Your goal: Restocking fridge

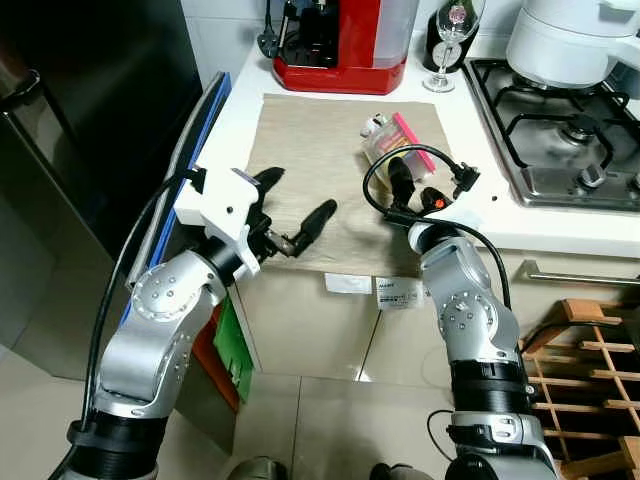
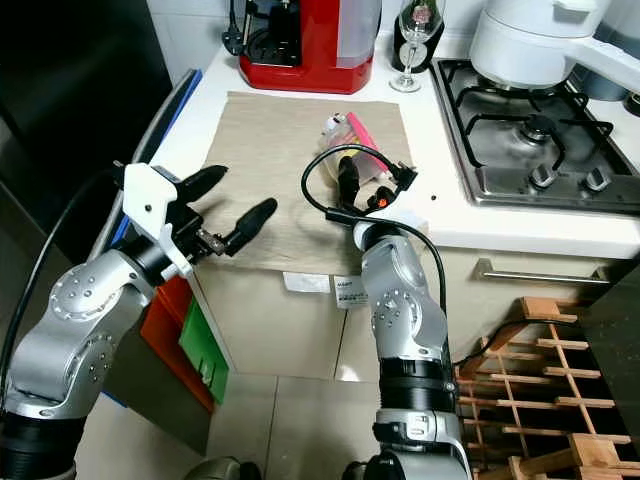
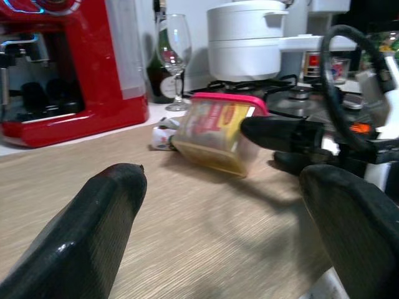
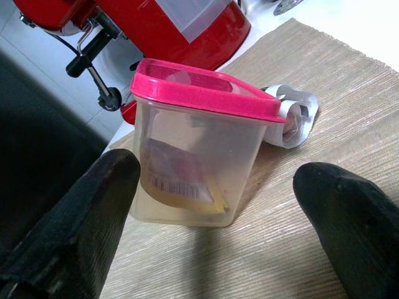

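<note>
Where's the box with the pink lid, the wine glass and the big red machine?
box with the pink lid [image 4: 193, 168]: right wrist view, on its clear front wall.
wine glass [image 3: 174, 51]: left wrist view, on its bowl.
red machine [image 1: 340, 45]: left eye view, on its red body.

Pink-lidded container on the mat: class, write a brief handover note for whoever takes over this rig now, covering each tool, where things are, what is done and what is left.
Right tool: open, lined up on the pink-lidded container, not yet gripping it.
Left tool: open, empty, over the mat's left part.
Container: lies on its side on the mat, lid on, a small white wrapped item beside it. Fridge: to the robot's left, door shut.
Done: approach only.
Left: grasp the container, open the fridge, place it inside.
</note>
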Controlling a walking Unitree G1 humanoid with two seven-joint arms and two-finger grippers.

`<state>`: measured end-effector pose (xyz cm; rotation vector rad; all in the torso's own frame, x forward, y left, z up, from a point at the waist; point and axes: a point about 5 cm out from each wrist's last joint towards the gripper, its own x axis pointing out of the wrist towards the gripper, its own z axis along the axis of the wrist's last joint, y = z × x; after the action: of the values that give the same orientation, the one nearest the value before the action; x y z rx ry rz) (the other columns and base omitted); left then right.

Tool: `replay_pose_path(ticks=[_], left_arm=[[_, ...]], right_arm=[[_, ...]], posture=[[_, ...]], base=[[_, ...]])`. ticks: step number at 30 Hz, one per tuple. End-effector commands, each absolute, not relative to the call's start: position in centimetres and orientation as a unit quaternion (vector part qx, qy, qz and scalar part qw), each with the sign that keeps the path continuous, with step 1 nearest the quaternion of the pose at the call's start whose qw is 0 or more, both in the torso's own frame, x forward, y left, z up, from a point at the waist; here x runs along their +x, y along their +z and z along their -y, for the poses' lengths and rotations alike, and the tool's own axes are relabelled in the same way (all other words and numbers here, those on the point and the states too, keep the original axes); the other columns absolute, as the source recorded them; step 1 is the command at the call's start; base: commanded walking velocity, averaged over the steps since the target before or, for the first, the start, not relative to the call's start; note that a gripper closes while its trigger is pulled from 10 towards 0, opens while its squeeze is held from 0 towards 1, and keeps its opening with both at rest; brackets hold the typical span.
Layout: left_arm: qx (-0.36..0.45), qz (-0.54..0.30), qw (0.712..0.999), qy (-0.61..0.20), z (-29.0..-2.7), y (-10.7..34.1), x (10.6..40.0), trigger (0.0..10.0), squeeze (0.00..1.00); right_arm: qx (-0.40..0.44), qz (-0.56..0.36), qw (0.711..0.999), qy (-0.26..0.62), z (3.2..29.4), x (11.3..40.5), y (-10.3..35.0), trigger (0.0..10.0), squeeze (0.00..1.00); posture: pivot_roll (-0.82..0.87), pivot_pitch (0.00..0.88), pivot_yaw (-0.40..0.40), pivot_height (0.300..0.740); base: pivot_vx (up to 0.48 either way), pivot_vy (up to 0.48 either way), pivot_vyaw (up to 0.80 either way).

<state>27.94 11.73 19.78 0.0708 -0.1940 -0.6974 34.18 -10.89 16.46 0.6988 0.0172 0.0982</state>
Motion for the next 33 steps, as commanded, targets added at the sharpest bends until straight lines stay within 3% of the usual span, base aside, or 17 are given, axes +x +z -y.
replay_pose_path(ticks=[1, 5, 6, 7, 8, 29, 33], left_arm=[[0.033, 0.107, 0.929, -0.352, -11.4, 20.1, 27.5, 10.0, 0.00], [0.028, 0.109, 0.927, -0.356, -11.1, 20.1, 27.5, 10.0, 0.00], [0.028, 0.109, 0.927, -0.357, -11.0, 20.1, 27.5, 10.0, 0.00], [0.028, 0.109, 0.927, -0.358, -11.0, 20.1, 27.5, 10.0, 0.00], [0.028, 0.109, 0.927, -0.358, -11.0, 20.1, 27.5, 10.0, 0.00], [0.016, 0.107, 0.935, -0.337, -10.8, 19.9, 27.5, 10.0, 0.00], [0.011, 0.105, 0.939, -0.328, -10.9, 19.7, 27.5, 10.0, 0.00]], right_arm=[[0.360, -0.011, 0.931, 0.060, 9.5, 34.6, 16.9, 10.0, 0.00], [0.368, -0.019, 0.928, 0.061, 9.1, 34.9, 16.7, 10.0, 0.00], [0.369, -0.019, 0.927, 0.062, 9.1, 35.0, 16.7, 6.6, 0.00], [0.366, -0.022, 0.929, 0.061, 9.0, 35.0, 16.7, 6.6, 0.00], [0.363, -0.021, 0.929, 0.063, 9.0, 35.1, 16.7, 0.0, 0.00], [0.319, 0.027, 0.942, 0.099, 8.5, 35.1, 18.6, 0.0, 0.00], [0.280, 0.052, 0.947, 0.150, 7.1, 34.3, 19.5, 0.0, 0.00]], posture=[[0.08, 0.071, 0.038, 0.740], [0.07, 0.070, 0.037, 0.740], [0.07, 0.070, 0.037, 0.740], [0.07, 0.070, 0.037, 0.740], [0.07, 0.068, 0.034, 0.740], [0.07, 0.062, 0.017, 0.740], [0.07, 0.050, 0.008, 0.740]], base=[[0.000, 0.000, 0.00], [0.000, 0.000, 0.00], [0.000, 0.000, 0.00], [0.000, 0.000, 0.00], [0.000, 0.000, 0.00], [0.000, 0.000, 0.00], [0.000, 0.000, 0.00]])
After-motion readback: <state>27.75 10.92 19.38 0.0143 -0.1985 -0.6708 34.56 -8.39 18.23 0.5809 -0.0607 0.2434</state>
